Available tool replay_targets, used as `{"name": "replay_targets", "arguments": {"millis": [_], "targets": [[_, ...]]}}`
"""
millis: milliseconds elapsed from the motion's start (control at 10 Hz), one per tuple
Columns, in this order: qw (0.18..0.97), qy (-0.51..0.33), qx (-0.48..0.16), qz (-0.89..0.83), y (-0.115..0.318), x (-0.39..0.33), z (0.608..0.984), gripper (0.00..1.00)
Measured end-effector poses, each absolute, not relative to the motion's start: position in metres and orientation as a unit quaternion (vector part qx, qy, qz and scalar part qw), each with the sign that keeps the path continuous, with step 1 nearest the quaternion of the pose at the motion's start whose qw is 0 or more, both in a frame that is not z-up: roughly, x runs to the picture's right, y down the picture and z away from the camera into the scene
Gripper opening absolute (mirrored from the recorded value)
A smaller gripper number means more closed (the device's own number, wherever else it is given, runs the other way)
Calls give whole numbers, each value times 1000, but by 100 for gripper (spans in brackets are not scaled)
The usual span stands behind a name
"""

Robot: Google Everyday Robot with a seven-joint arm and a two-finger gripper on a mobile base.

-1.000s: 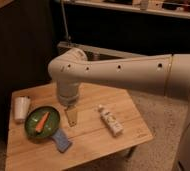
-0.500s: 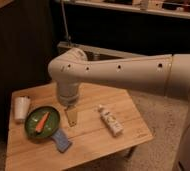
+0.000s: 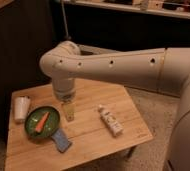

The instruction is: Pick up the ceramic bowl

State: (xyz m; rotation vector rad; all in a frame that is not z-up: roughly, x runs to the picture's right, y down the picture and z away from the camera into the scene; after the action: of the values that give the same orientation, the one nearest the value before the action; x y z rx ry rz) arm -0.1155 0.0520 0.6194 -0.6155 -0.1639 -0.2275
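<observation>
**Gripper.** The gripper [image 3: 68,112] hangs straight down from the wrist housing, over the middle of the wooden table [image 3: 93,146] and somewhat toward its left edge. Its tip is well above the tabletop. Whether the gripper is apart or closed cannot be told from this view. It holds nothing that can be seen.

**Task object.** The ceramic bowl [image 3: 51,126] sits upright on the table, below the gripper, on the side nearer the left edge. Its rim is well below the gripper tip; there is no contact. An orange carrot [image 3: 40,121] lies inside the bowl, slanted across it.

**Nearby items.**
- A white cup [image 3: 21,107] stands upright near the left edge, just beside the bowl.
- A blue sponge [image 3: 62,141] lies flat toward the front edge, just beside the bowl's near rim.
- A small white bottle [image 3: 110,120] lies on its side in the right half of the table, well apart from the bowl.

**Arm.** The white arm [image 3: 113,65] enters from the right of the view, runs level above the table's far edge, and bends downward at the wrist.
</observation>
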Motion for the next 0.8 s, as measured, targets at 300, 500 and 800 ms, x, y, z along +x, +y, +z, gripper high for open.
{"name": "replay_targets", "arguments": {"millis": [300,500,800], "targets": [[967,-16,-250,53,21,-86,595,80],[970,-15,-207,127,9,-66,581,80],[970,-16,-197,141,7,-62,577,80]]}}
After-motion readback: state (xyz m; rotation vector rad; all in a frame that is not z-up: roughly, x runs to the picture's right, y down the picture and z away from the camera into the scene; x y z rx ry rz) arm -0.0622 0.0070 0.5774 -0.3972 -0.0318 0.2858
